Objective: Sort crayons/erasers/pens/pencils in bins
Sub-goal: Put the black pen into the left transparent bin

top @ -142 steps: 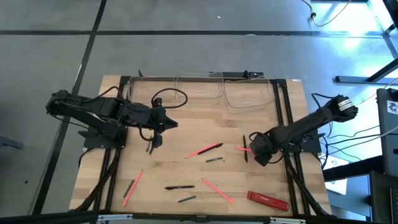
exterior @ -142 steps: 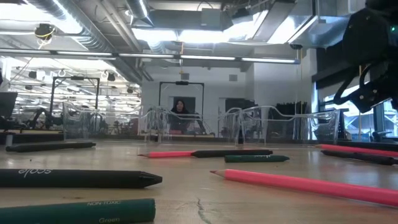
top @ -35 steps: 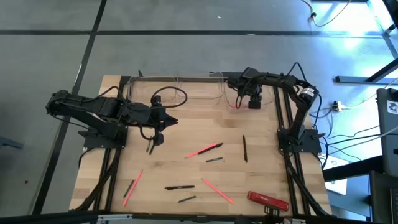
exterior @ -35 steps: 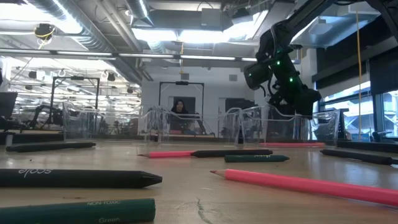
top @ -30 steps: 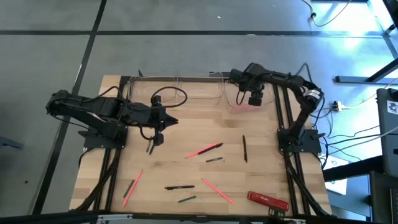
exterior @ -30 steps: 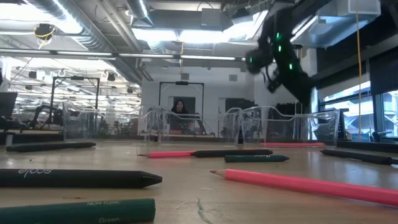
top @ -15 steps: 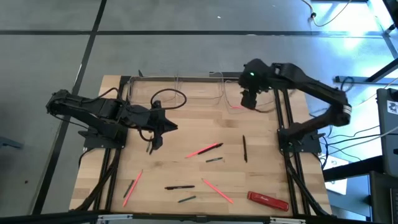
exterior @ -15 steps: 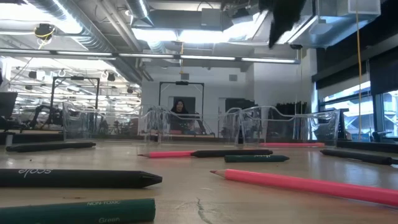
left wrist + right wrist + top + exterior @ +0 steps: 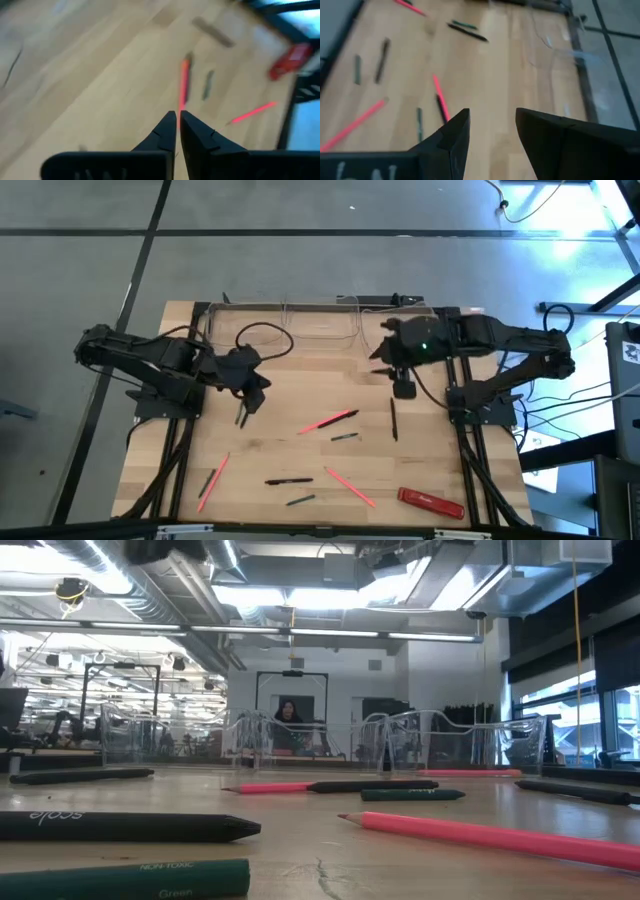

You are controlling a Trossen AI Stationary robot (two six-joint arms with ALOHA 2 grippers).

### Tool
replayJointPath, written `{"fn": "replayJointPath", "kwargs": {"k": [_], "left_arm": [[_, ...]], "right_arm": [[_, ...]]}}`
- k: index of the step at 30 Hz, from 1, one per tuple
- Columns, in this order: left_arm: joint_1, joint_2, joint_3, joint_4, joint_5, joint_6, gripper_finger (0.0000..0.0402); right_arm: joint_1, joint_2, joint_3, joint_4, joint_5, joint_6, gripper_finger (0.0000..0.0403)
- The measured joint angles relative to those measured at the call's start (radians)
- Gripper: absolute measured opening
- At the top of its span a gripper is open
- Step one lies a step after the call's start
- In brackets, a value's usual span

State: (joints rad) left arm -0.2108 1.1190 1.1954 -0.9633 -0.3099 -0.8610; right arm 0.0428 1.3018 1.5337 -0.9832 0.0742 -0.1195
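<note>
Step in hand, by my read: the right arm is between picks and the left arm is lining up on one. Right jaws are part open and empty, pointing down at the worktop with the wrist folded in from its base. The bins sit just behind them, and a pink stick appears to lie inside the bin nearest them. Closest target is the black pen, just ahead of the right jaws and lying roughly across the arm's reach. Next move there: drop straight down and turn the wrist so the jaws straddle the pen across its width, not along it. It's thin and flat on the wood, so go low before closing. Left jaws are almost pressed together with nothing visible between them, and the arm is stretched out well above the table toward the middle. A dark stick lies below and beside their tips, untouched as far as you can tell. You need to open them before descending, or they'll only push it. Ahead of the left jaws, between the two arms, lie the pink-and-black stick and a short grey-green one. Further off lie another pink stick, a black one and a pink-and-dark pair. Most of the sort is undone. Leave the red bar alone.
</note>
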Motion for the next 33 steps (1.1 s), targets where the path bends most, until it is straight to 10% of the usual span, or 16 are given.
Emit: {"fn": "replayJointPath", "kwargs": {"k": [33], "left_arm": [[0.169,0.262,-0.069,-0.235,0.254,-0.235,0.0085]], "right_arm": [[0.192,0.0,0.0,0.096,0.003,0.087,0.0163]]}}
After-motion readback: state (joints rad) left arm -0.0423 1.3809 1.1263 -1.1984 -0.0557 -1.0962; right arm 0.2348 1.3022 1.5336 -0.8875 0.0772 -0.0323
